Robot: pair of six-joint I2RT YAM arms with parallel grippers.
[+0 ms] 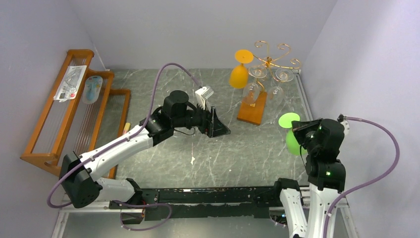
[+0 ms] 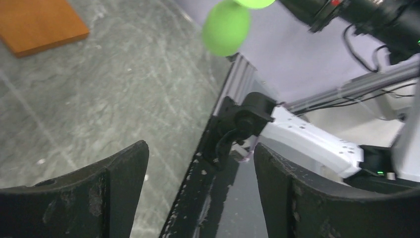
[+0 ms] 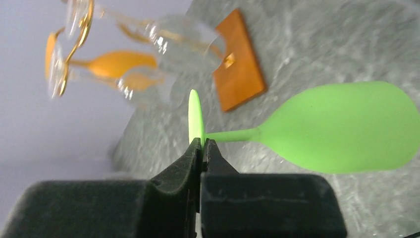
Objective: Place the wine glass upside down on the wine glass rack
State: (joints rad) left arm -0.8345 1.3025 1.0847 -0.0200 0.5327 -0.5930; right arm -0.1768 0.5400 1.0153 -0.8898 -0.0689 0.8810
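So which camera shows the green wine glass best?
The right wrist view: the opaque green wine glass shows whole, foot to bowl, its stem pinched in the right fingers. The top view shows it small beside the arm; the left wrist view cuts off its top.

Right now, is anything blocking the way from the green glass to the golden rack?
No object lies on the table between them. But clear glasses already hang on the wine glass rack's near side, facing the green wine glass in the right claw.
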